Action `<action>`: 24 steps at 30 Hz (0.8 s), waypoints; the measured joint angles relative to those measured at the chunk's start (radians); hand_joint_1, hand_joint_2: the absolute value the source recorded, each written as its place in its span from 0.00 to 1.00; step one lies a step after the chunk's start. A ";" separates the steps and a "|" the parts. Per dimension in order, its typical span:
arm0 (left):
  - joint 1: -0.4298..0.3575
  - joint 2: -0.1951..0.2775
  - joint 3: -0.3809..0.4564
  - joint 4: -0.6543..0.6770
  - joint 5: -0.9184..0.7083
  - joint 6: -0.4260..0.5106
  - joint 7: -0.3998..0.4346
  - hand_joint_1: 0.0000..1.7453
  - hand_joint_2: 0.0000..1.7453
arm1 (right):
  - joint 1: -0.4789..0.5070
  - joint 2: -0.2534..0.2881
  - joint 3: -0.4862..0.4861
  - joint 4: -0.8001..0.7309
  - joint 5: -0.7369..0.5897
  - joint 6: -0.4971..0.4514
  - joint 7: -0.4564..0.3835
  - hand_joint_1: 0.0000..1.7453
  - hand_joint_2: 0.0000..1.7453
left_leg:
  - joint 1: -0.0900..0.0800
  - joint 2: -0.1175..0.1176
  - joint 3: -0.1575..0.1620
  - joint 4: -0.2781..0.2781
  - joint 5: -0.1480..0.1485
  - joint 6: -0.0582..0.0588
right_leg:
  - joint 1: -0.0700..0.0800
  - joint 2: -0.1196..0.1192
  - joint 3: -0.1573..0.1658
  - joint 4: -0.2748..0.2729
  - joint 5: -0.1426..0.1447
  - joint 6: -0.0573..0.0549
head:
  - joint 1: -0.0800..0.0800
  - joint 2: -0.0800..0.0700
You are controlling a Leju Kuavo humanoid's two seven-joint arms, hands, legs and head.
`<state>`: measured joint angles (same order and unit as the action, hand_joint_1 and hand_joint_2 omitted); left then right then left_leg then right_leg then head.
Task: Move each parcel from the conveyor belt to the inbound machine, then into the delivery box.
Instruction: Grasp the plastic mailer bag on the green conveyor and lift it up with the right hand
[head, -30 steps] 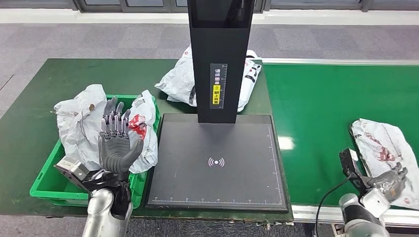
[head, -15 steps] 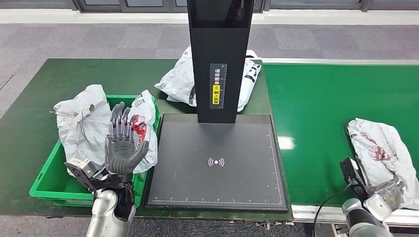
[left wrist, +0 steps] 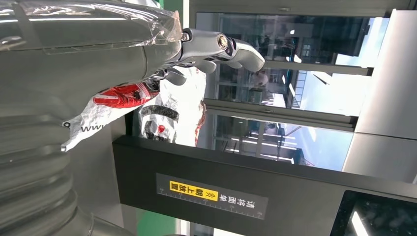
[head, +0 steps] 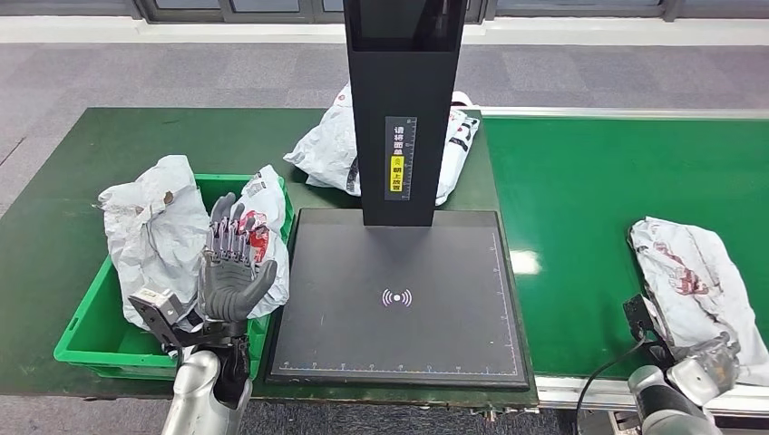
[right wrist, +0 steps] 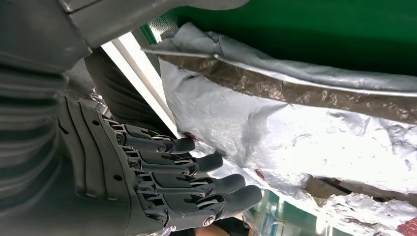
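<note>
Head view is showing the table [head: 54,190] carrying everything, with the inbound machine [head: 396,299] sitting at its middle as a flat dark plate under a tall black column. To the right of the machine the conveyor belt [head: 589,190] is stretching away, and a crumpled white parcel [head: 694,281] is lying on it near the belt's near edge. To the left of the machine the green delivery box [head: 91,340] is holding two white parcels [head: 150,231] already. Behind the machine's column another white bag [head: 331,149] is resting on the table.

Left robot hand [head: 227,272] is hovering upright above the box, fingers spread and palm bare, holding nothing. Right robot hand [head: 712,358] is sitting low at the near edge of the belt, right of the machine, just beside the parcel's near corner; in the right wrist view its fingers [right wrist: 196,162] are lying straight and apart next to the silvery wrap [right wrist: 295,128], not closed on it.

My worry is the thin, slack wrap: if the fingers are catching only a loose fold, the parcel could be slipping out or dragging off the belt's edge on the way to the machine. The belt's metal rail is also lying close to the right hand, and the column is crowding the plate's far side.
</note>
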<state>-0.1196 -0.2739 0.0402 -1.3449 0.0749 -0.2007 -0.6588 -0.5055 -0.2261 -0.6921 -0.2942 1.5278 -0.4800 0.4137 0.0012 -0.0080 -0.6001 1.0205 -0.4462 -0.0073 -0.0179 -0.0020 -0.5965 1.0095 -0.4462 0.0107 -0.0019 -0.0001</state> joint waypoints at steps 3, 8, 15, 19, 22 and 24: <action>-0.001 0.000 0.000 0.006 0.000 0.001 0.000 0.00 1.00 | 0.000 -0.001 0.008 0.002 0.000 0.030 0.024 0.58 1.00 | 0.000 0.000 0.000 0.000 0.000 0.000 | 0.000 0.000 0.000 0.000 0.000 0.000 | 0.000 0.000; -0.002 0.001 0.001 0.019 0.002 0.003 0.000 0.00 1.00 | -0.005 -0.003 0.029 0.002 0.000 0.100 0.046 1.00 1.00 | 0.000 0.000 0.000 0.000 0.000 0.000 | 0.000 0.000 0.001 0.000 0.000 0.000 | 0.000 0.000; -0.002 0.002 0.009 0.031 0.003 0.011 0.003 0.00 1.00 | -0.011 -0.003 0.045 0.002 0.000 0.117 -0.011 1.00 1.00 | 0.000 -0.001 0.000 0.000 0.001 0.001 | 0.000 -0.001 0.001 0.000 0.001 0.001 | 0.000 0.000; -0.003 0.002 0.011 0.036 0.001 0.012 0.004 0.00 1.00 | -0.023 0.001 0.047 0.002 0.000 0.100 -0.070 1.00 1.00 | 0.000 -0.001 0.000 0.000 0.001 0.001 | 0.000 0.000 0.001 0.000 0.001 0.001 | 0.000 0.000; -0.003 0.001 0.012 0.039 -0.003 0.015 0.005 0.00 1.00 | -0.037 0.012 0.058 0.002 0.000 0.073 -0.117 1.00 1.00 | 0.000 -0.001 0.000 0.000 0.001 0.000 | 0.000 0.000 0.001 0.000 0.001 0.001 | 0.000 0.000; -0.003 0.001 0.015 0.040 -0.007 0.017 0.006 0.00 1.00 | -0.047 0.023 0.071 0.000 0.000 0.052 -0.140 1.00 1.00 | 0.000 -0.001 0.000 0.000 0.002 0.000 | 0.000 0.000 0.001 0.000 0.001 0.001 | 0.000 0.000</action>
<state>-0.1221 -0.2728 0.0549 -1.3046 0.0674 -0.1836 -0.6527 -0.5523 -0.2035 -0.6208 -0.2939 1.5281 -0.4284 0.2735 0.0013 -0.0087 -0.6000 1.0204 -0.4445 -0.0069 -0.0177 -0.0023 -0.5955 1.0096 -0.4448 0.0114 -0.0019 0.0000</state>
